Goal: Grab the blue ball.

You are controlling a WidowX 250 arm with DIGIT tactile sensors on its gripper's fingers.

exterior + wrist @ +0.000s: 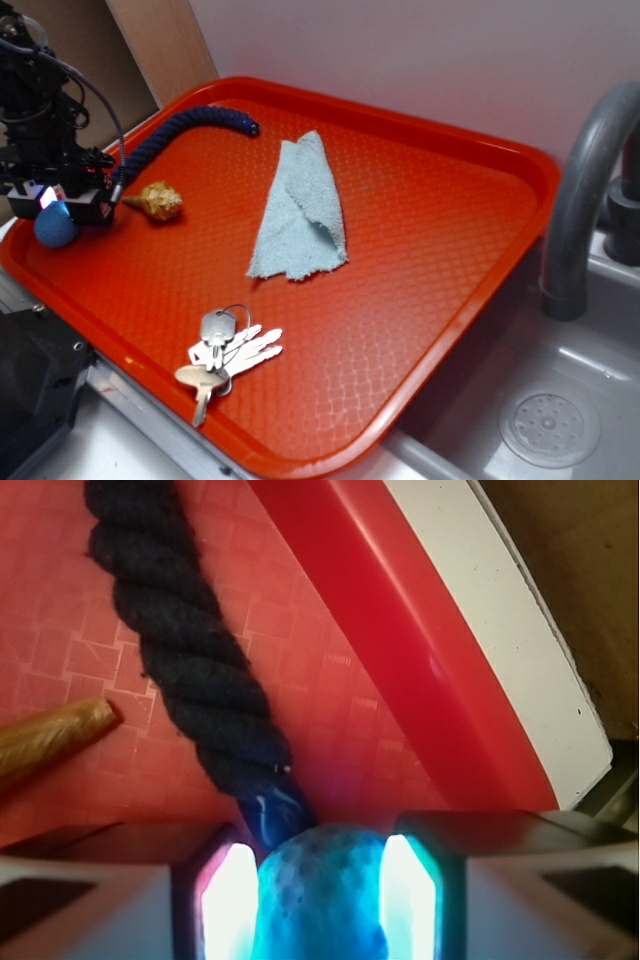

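The gripper (320,900) is clamped on the blue ball (320,905) at the rope's (180,640) end, near the tray's (400,650) rim.

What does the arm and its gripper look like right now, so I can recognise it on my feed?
The arm is black and boxy with a dark cable looping beside it. The gripper has dark fingers with pads glowing white.
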